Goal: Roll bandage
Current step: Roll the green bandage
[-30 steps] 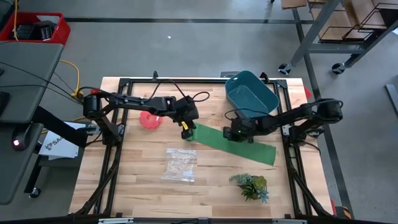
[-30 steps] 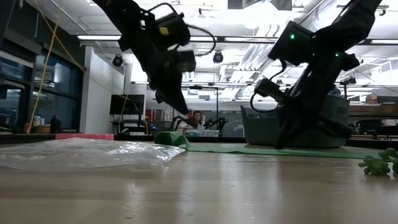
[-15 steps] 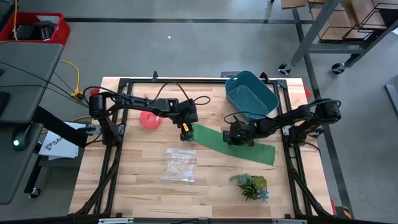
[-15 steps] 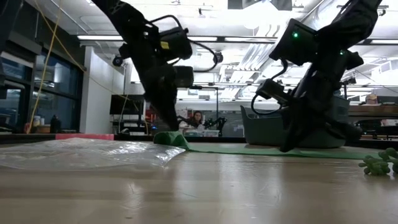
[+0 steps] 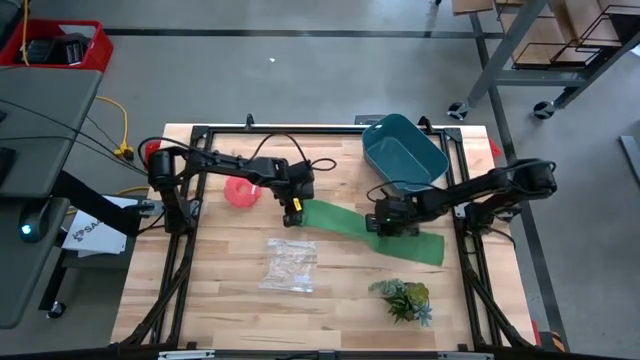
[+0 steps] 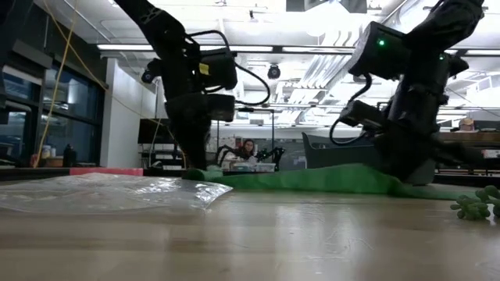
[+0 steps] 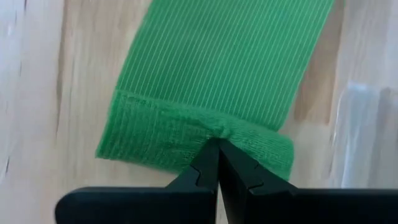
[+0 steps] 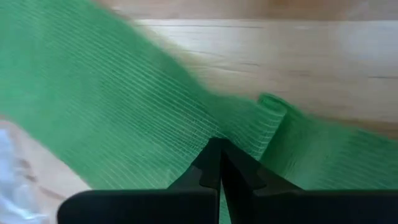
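One green bandage (image 5: 365, 227) lies flat across the middle of the desk (image 5: 220, 300), running from left to right. The left claw (image 5: 293, 207), pressed together, bears down on the folded left end, likely to start the roll there. The right claw (image 5: 385, 222), also pressed together, pins the strip farther right, where it wrinkles, probably to anchor it. Also here: one teal tub (image 5: 405, 152), one clear bag (image 5: 291, 264), one plant sprig (image 5: 403, 299).

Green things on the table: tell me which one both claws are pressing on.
The bandage, the long flat green fabric strip, pinned by the left claw and right claw. The leafy plant sprig lies untouched.
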